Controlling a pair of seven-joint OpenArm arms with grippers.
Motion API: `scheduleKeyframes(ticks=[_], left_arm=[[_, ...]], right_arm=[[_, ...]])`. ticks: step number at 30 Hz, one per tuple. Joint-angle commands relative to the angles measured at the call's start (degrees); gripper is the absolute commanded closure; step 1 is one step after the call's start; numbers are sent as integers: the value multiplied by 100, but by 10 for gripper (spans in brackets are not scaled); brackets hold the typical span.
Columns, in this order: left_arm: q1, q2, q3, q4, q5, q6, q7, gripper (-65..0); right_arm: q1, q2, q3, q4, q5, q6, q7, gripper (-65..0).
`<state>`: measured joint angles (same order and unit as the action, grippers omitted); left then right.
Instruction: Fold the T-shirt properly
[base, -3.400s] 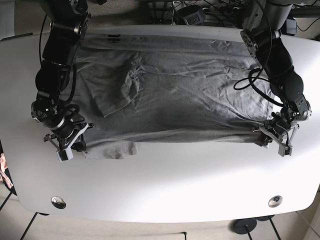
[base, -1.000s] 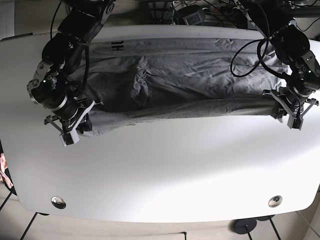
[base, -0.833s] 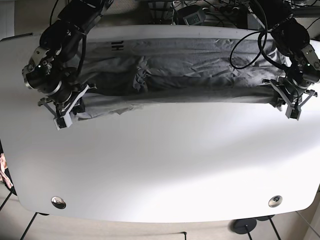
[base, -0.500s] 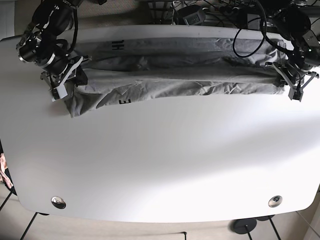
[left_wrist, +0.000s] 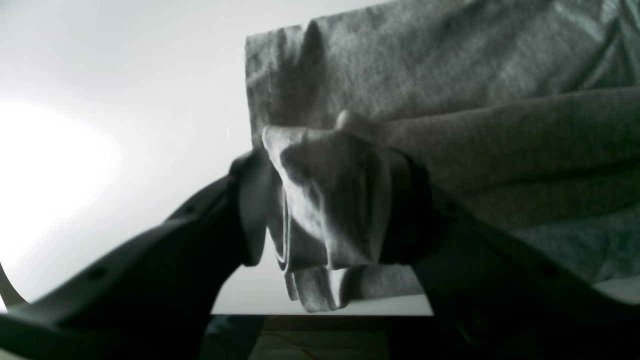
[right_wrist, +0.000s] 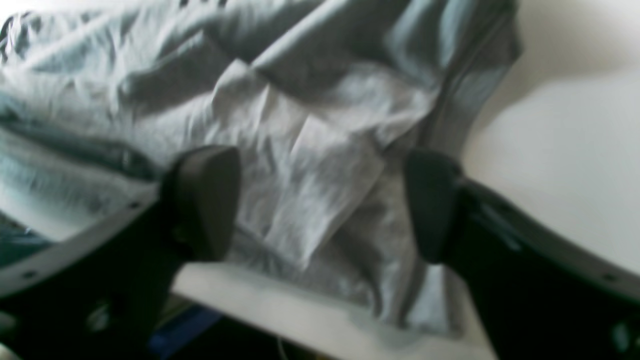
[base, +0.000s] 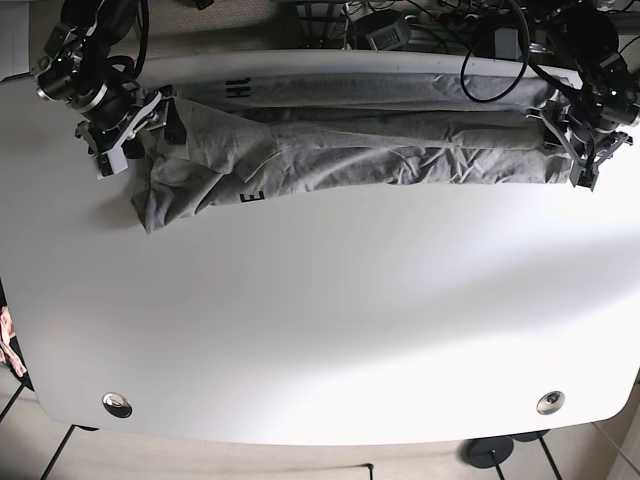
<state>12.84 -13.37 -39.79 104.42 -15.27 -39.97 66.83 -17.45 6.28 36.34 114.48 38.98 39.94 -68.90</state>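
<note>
The grey T-shirt (base: 380, 150) lies as a long folded band along the far edge of the white table (base: 320, 320), with its left end sagging toward me. My left gripper (base: 583, 160) is at the band's right end. In the left wrist view the left gripper (left_wrist: 327, 200) is opening around a bunched corner of the T-shirt (left_wrist: 450, 75). My right gripper (base: 112, 150) is at the band's left end. In the right wrist view the right gripper (right_wrist: 317, 200) has its fingers wide apart over the crumpled T-shirt (right_wrist: 310, 150).
The table's far edge runs just behind both grippers, with cables and equipment (base: 400, 25) beyond it. Two metal fittings (base: 117, 404) (base: 549, 403) sit near the front corners. The table's side edges lie close to each gripper.
Both grippers have carried the shirt's near hem toward the far edge, laying it over the upper part. The left end of the shirt has slumped down onto the table.
</note>
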Motion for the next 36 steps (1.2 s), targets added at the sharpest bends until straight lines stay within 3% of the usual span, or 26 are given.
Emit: scheduleKeyframes(ticks=[1, 6, 11, 13, 15, 16, 17, 18, 19, 24, 29, 31, 32, 36], left_arm=[[-49, -66, 10, 112, -25, -3, -41, -264], [-67, -66, 458, -328, -25, -3, -67, -256], [4, -83, 467, -1154, -25, -3, -648, -256], [30, -92, 467, -1269, -25, -3, -665, -256], [39, -92, 467, -1277, -25, -3, -674, -256], [39, -92, 467, -1277, -25, -3, -674, -256], [39, -92, 467, -1277, -25, -3, -674, -256], [39, -92, 467, -1286, -25, -3, -674, -256], [39, -92, 467, -1286, -25, -3, -674, -256], [39, -92, 467, -1286, -16, -3, -674, -256], [4, -92, 476, -1286, -16, -3, -674, -256], [-5, -92, 485, -1286, -16, -3, -674, -256], [-5, -92, 485, -1286, -16, -3, -674, -256], [-5, -92, 485, -1225, -25, -3, -674, -256]], right_arm=[[361, 106, 10, -278, -78, 6, 451, -585], [1899, 106, -25, -2186, -1212, 6, 776, -545], [2497, 194, -34, -3276, -1274, 6, 1049, -531], [2585, 220, -34, -3628, -1274, 6, 1216, -487], [2576, 220, -34, -3724, -1274, 6, 1506, -346], [2576, 220, -34, -3751, -1274, 6, 1594, -181], [2567, 229, -34, -3751, -1274, 6, 1594, -62], [2558, 290, -25, -3724, -1283, 6, 1594, -22], [2515, 369, 10, -3716, -1274, 6, 1594, -62], [2435, 809, 45, -3724, -1256, 6, 1594, -21], [2321, 853, 450, -3733, -1283, 6, 1602, -52], [2295, 967, 494, -3716, -1274, 6, 1611, -173], [2277, 1002, 511, -3707, -1239, 6, 1611, -263], [1943, 914, 397, -2775, -1221, 6, 1576, -453]])
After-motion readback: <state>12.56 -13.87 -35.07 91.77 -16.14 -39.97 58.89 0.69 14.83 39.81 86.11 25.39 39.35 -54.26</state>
